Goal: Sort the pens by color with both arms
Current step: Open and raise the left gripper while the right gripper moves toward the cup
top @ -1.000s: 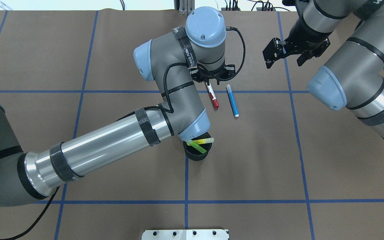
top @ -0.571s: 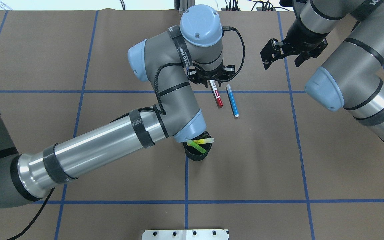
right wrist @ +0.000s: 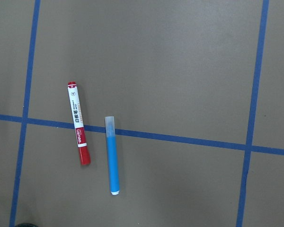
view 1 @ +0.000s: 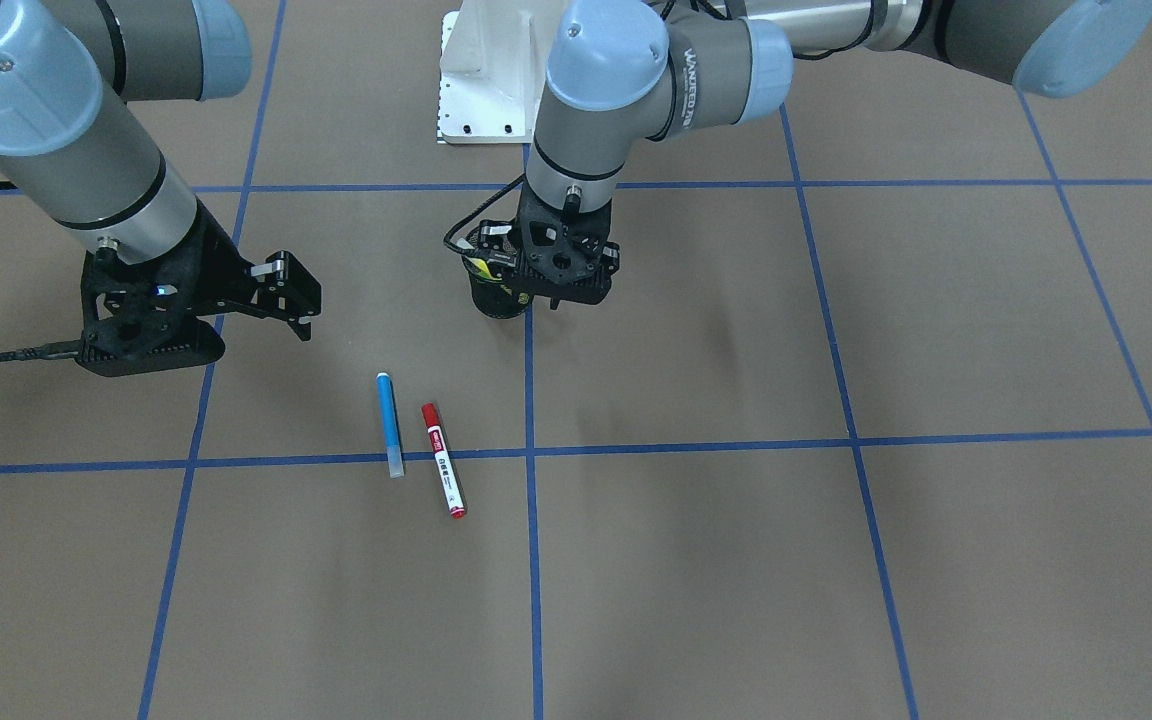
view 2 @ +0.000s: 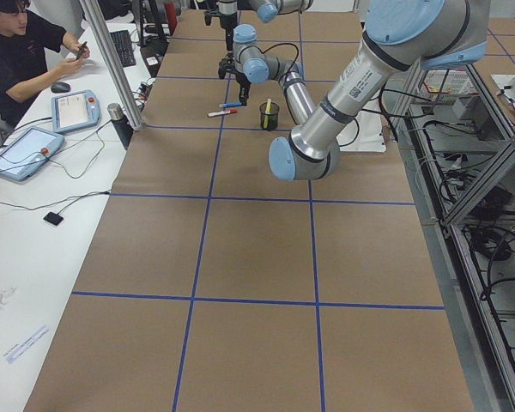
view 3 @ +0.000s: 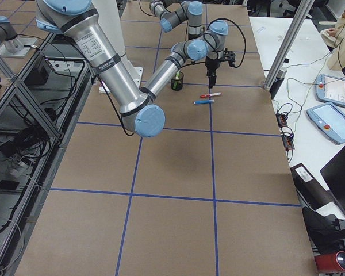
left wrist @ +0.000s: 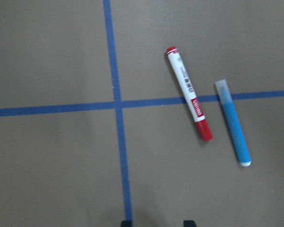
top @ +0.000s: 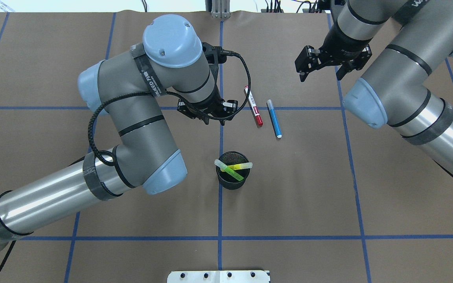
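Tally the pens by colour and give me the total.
blue pen: 1
red-capped white pen: 1
light green pen: 1
yellow pen: 1
Total: 4

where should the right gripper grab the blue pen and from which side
Mid-barrel, from straight above, jaws closing across its width. The blue pen lies flat on the table, slim and straight, so only its long sides offer a hold; the red pen lies beside it but apart, leaving room for a finger.

Red-capped pen point(top: 253, 106) and blue pen point(top: 274, 118) flat, side by side; green pen point(top: 222, 166), yellow pen point(top: 245, 165) crossed in cup point(top: 220, 181)
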